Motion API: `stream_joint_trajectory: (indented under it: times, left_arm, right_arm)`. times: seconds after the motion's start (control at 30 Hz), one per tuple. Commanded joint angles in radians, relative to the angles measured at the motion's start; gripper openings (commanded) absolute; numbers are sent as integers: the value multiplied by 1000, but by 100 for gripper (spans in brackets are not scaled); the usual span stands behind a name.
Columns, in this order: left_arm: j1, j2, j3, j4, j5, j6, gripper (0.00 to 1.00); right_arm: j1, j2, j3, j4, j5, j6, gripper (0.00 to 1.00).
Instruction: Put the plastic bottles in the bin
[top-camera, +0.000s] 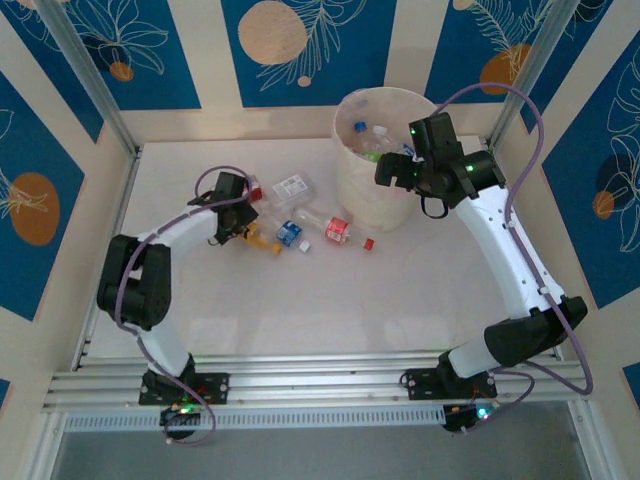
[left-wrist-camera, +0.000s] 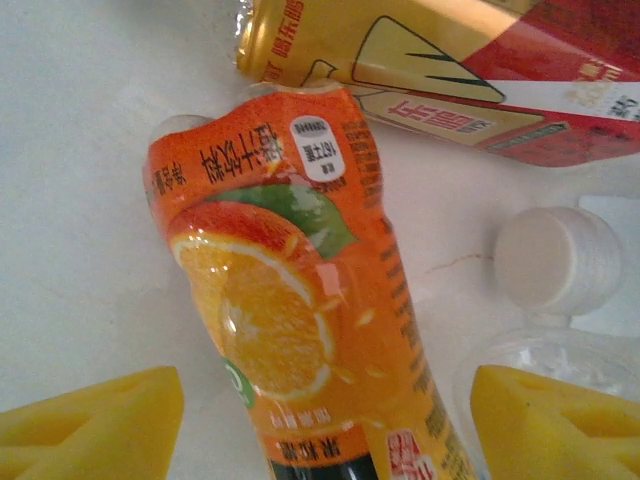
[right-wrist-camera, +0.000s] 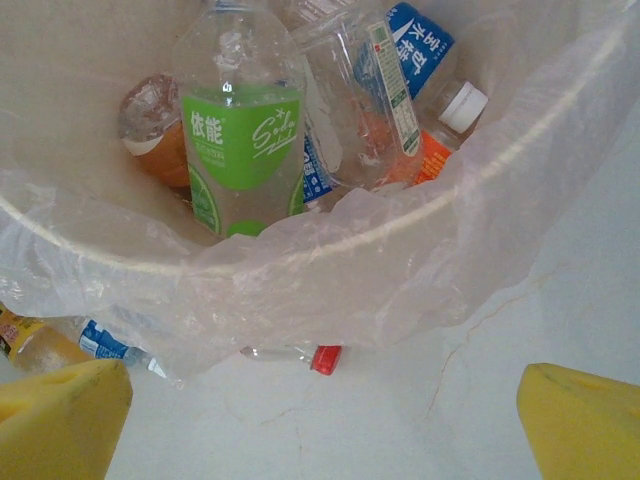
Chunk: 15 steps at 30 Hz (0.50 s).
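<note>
Fig.: L gripper (left-wrist-camera: 320, 425) released, its yellow pads (left-wrist-camera: 90, 425) either side of the orange-juice bottle (left-wrist-camera: 300, 320), w/ a gap each side; bottle lies on the white table (left-wrist-camera: 70, 200). R gripper (right-wrist-camera: 320, 420) spread wide, holding nothing, at near rim of bin (right-wrist-camera: 300, 250). Green-label bottle (right-wrist-camera: 240, 140) & others sit inside. Red-label bottle (top-camera: 337, 230) lies on table beside bin.

Orange-label bottle (left-wrist-camera: 300, 300), one end past bottom edge

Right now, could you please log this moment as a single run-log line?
left gripper: open, straddling orange bottle | right gripper: open, empty, at bin | bin: several bottles inside | table: more bottles lying loose
</note>
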Motion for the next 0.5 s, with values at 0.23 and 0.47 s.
stream_joint_trajectory:
  times: [0.23,0.47]
  left_arm:
    - [24,77,-3,25,43,-35,74]
    - [24,81,-40,16,40,-58,74]
  right_arm:
    - [22,-20,-8,27,4,34,99]
    - [29,-15,-7,39,0,46,99]
